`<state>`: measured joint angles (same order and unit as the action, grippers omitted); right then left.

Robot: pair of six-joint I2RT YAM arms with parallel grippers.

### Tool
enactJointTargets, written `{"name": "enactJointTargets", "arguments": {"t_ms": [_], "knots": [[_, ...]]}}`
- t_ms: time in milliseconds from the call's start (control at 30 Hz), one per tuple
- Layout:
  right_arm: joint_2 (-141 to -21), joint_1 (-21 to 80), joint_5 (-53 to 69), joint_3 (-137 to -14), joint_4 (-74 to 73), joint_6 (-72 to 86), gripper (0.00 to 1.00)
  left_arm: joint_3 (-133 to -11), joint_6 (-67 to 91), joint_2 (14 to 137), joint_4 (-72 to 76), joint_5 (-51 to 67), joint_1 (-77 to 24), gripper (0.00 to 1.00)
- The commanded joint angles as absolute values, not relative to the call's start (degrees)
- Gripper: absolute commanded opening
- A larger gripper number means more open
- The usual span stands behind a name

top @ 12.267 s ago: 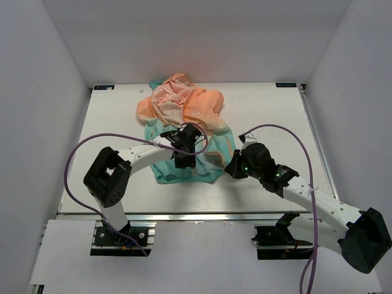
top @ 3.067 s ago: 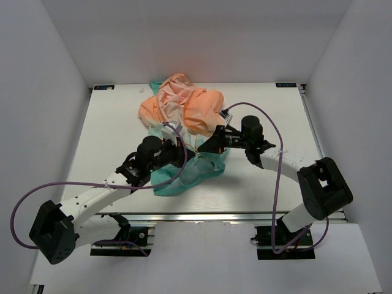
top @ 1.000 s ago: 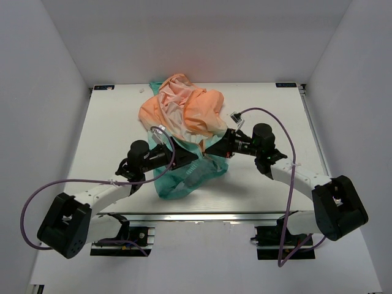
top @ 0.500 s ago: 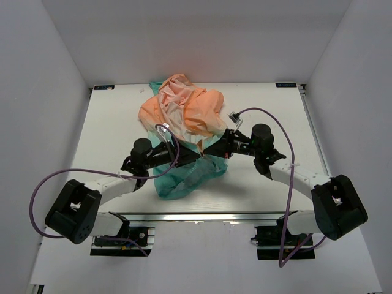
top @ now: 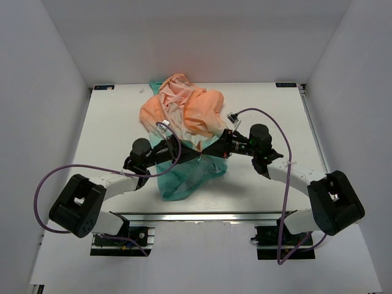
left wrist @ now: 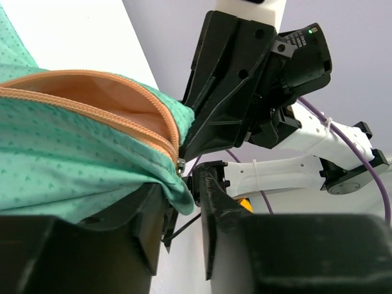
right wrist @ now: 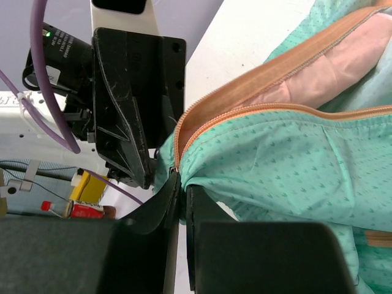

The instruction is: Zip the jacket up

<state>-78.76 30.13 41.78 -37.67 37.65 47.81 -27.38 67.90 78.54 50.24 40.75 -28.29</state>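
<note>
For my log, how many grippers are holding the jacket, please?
1. The left gripper is still closing on the jacket at the zipper end; the right gripper pinches it there from the opposite side.

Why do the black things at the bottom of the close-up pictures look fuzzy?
Left wrist view: the left fingers sit right by the lens, so they look dark and soft; the jacket is sharp. Right wrist view: same for the right fingers. Top external view: even light, soft shadows on the table.
</note>
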Motion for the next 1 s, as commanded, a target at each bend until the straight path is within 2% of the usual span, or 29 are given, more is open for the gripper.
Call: {"name": "enactJointTargets", "arguments": {"t_ms": [0,167,200,233,333,433,800,967], "knots": [[-79.45,30.50,42.45,-37.97,40.52,47.46,0.00,-27.69,67.85,76.82,52.83,41.48,-28.30,0.37],[-79.10,30.41,42.63,-38.58,39.81,47.11,0.00,-28.12,65.48,75.76,49.05,40.26,-28.30,0.29],[-79.01,30.50,42.63,-38.50,39.73,47.11,0.00,-28.39,65.04,75.67,47.22,40.08,-28.30,0.26],[-78.84,30.50,42.63,-38.50,39.73,47.11,0.00,-28.65,63.99,75.50,46.24,39.99,-28.30,0.18],[-78.84,30.59,42.45,-38.50,39.81,47.46,0.00,-29.27,61.89,74.71,43.08,39.20,-28.30,0.13],[-79.10,30.67,41.92,-38.50,40.95,48.16,0.00,-30.32,59.33,74.01,39.30,38.76,-28.65,0.00],[-79.98,30.85,36.30,-41.13,42.98,51.68,0.00,-34.45,46.59,69.79,21.38,32.87,-34.89,0.00],[-80.24,30.76,33.93,-42.27,42.45,51.50,0.00,-34.02,44.82,68.38,17.93,32.52,-37.26,0.00]]}}
